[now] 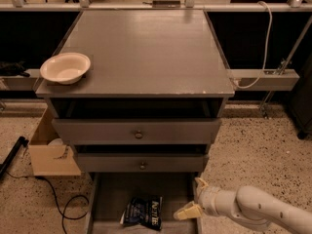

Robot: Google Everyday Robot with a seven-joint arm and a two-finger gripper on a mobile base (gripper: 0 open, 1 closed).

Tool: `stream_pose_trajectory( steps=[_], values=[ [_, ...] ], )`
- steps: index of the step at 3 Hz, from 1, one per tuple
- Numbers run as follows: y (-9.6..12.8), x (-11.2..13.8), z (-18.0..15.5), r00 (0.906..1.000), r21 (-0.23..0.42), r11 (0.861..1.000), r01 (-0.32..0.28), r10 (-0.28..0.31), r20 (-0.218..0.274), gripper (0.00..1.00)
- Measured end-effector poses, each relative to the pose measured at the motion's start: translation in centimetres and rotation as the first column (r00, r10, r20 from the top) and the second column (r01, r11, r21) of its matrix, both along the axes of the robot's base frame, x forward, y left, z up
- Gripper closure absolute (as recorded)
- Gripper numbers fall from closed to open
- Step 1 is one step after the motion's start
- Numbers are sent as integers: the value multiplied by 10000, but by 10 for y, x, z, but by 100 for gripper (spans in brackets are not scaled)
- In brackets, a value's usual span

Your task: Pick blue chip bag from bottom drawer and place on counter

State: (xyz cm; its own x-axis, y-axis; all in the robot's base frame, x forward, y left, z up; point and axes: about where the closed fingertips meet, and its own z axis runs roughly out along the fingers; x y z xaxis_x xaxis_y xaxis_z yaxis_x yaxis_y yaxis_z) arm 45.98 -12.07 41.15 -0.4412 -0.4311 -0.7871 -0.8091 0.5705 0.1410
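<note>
The blue chip bag (143,212), dark foil with white lettering, lies flat on the floor of the pulled-out bottom drawer (109,191) at the foot of the grey cabinet. My gripper (194,199) on the white arm reaches in from the lower right, over the drawer's right side, a short way right of the bag and not touching it. Its pale fingers (187,212) stand apart with nothing between them. The counter (146,52) is the wide grey top above.
A cream bowl (65,68) sits on the counter's front left corner. Two upper drawers with round knobs (139,134) are slightly open. A cardboard box (48,150) and a black cable (63,211) lie on the speckled floor to the left.
</note>
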Motion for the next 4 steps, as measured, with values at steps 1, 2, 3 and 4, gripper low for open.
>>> stream_pose_trajectory(
  steps=[1, 2, 3, 4],
  values=[
    [12, -3, -2, 10000, 55, 10000, 46, -45, -49, 0],
    [64, -19, -28, 9979, 176, 9997, 144, -133, -634, 0],
    [94, -20, -57, 9942, -57, 9998, 209, -214, -1055, 0],
    [129, 31, -102, 9879, -653, 9979, 28, -129, -1546, 0]
  ],
)
